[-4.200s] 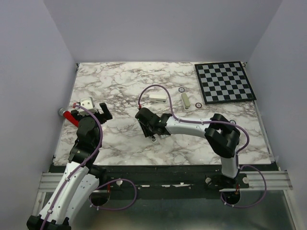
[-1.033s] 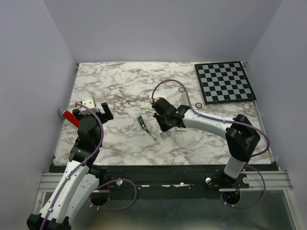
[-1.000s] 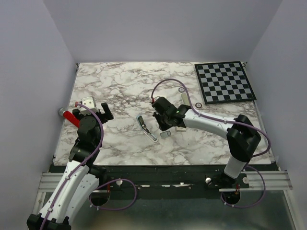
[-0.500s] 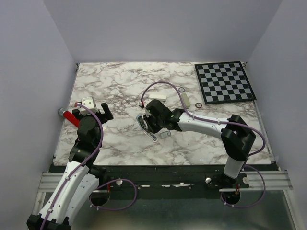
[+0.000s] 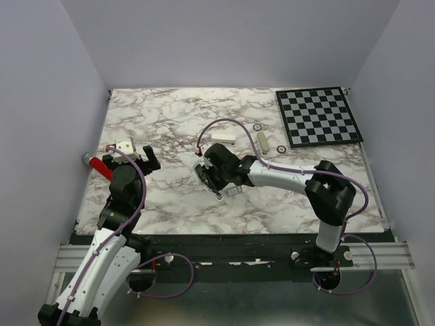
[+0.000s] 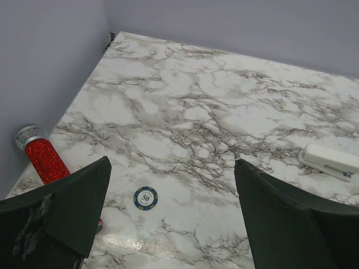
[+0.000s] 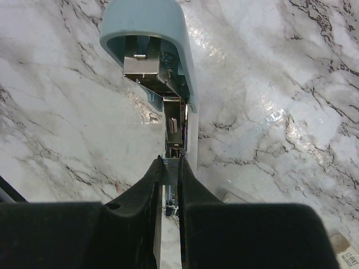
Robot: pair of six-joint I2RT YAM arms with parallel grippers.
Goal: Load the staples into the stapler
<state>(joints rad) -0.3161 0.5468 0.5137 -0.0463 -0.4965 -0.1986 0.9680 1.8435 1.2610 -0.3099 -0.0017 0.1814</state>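
Two arms: the right gripper [image 7: 170, 161] is doing the work; the left gripper [image 6: 171, 168] hangs off to the side above the white-and-grey marbled counter [image 5: 163, 122].
Right side: down on the pale-blue plastic stapler with the bare metal channel [image 7: 147, 19], fingers drawn in to a narrow slot and lined up straight along that channel.
Between the tips: a thin grey sliver [image 7: 170, 164] spans the slot and looks pinched there. A strip for loading, not the stapler's own rail.
Task's thing: the staples [image 5: 234, 191], a thin grey metallic strip, are pinched between the right gripper's fingertips at the channel.
Stapler state: blue top hinged open, underside showing, channel exposed.
Left side: fingers spread wide, nothing held, near a red glittery microphone with a silver mesh head [image 6: 44, 159].
Step in hand: by my read, the loading step itself, right at the channel, load not yet in.
Next move: that grey sliver wants lowering flat and square into the channel, then a release, then the top pressed shut.
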